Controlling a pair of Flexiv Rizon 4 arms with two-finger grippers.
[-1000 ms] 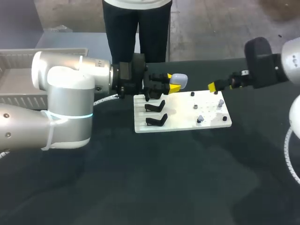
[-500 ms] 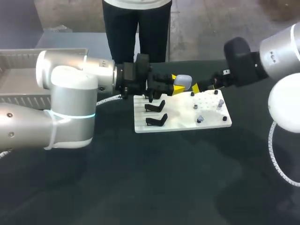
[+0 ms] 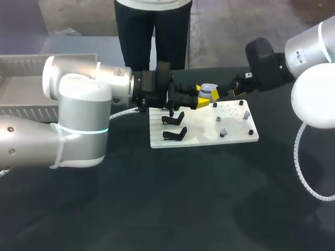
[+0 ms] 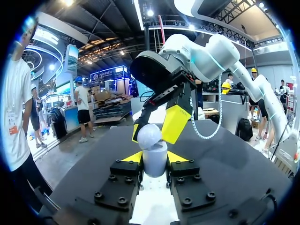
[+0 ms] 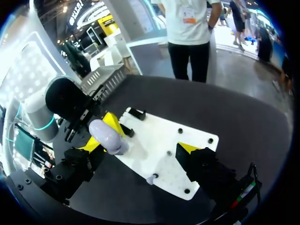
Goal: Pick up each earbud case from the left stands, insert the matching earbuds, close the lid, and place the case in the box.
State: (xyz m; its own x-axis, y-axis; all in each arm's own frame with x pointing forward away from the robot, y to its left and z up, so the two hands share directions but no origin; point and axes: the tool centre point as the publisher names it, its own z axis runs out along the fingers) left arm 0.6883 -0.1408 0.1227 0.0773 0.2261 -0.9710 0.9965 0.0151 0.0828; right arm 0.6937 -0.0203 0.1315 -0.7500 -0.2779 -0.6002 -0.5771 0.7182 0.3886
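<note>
Left gripper [image 4: 154, 157] is pinching the lavender earbud case [image 5: 108, 137] low on its body, holding it in the air over the middle of the white board's far edge. Right gripper [image 5: 139, 147] is right there with fingers spread wide, one yellow tip beside the case's rounded top; contact, can't tell. Two black stands [image 3: 174, 119] sit on the board's left half, small grey pieces [image 3: 223, 133] on its right.
</note>
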